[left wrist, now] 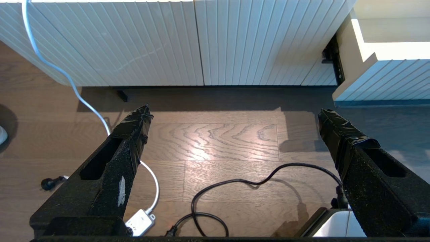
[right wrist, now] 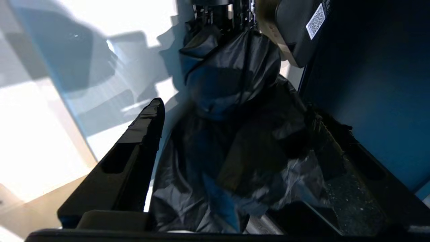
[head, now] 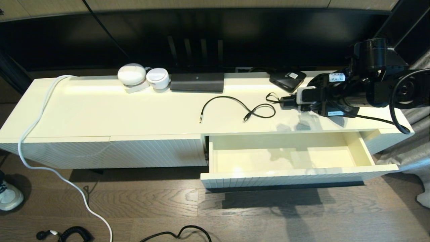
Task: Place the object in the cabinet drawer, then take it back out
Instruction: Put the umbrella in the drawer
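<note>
The right gripper (head: 285, 101) has its fingers spread apart; in the right wrist view one taped finger (right wrist: 141, 134) stands clear to one side, and a folded black umbrella fills the space between the fingers. Whether the umbrella touches either finger cannot be told. In the head view the gripper points steeply down toward the cabinet top (head: 100, 107), just beside the looped end of a thin black cable (head: 248, 111) lying there. A flat black box with a white label (head: 287, 80) sits near it at the back edge. Below and in front, the cabinet drawer (head: 295, 176) stands pulled out, its cream inside bare. Farther along the top are two white round devices (head: 142, 77) and a dark flat box (head: 196, 82).

The left gripper (left wrist: 231, 114) hangs high over the wooden floor (left wrist: 218, 141) before the ribbed cabinet front (left wrist: 168, 40), fingers spread wide with nothing between them; a black cord (left wrist: 255, 183) and a white cord (left wrist: 84, 101) lie on the floor beneath it.
</note>
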`<state>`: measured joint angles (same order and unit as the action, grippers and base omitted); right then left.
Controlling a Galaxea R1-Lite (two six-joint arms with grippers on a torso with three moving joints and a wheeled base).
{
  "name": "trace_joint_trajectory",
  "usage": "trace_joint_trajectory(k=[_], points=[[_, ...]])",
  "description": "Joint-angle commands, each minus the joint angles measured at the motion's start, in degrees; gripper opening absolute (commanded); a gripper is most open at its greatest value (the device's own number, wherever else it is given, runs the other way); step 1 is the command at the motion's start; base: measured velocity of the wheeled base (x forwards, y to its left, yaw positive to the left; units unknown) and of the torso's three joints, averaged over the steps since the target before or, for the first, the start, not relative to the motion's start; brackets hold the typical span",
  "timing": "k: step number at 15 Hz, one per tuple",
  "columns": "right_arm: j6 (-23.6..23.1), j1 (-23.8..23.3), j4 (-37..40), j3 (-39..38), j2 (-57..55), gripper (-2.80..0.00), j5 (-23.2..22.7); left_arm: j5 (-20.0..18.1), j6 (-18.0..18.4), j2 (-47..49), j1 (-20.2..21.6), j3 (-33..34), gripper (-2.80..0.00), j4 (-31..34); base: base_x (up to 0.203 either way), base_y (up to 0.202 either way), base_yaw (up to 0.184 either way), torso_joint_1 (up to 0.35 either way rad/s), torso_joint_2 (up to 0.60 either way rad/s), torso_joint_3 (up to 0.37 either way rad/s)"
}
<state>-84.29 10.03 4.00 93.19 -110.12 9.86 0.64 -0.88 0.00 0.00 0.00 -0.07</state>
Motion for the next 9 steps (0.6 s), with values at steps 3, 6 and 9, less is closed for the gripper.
trace_joint_trajectory(k=[3,6,9], points=[[-0.44,-0.38,3.85,8.38,-4.78,0.0,0.09,0.07,0.0,0.0,0.0,0.0,0.0,-0.01,0.0,0.0,0.0,0.0,0.0,0.0],[-0.44,-0.89,5.22,10.87,-6.54,0.0,0.16,0.07,0.0,0.0,0.0,0.0,0.0,-0.01,0.0,0.0,0.0,0.0,0.0,0.0],[-0.28,-0.98,5.22,10.86,-7.39,0.0,0.39,0.07,0.0,0.0,0.0,0.0,0.0,-0.01,0.0,0.0,0.0,0.0,0.0,0.0]])
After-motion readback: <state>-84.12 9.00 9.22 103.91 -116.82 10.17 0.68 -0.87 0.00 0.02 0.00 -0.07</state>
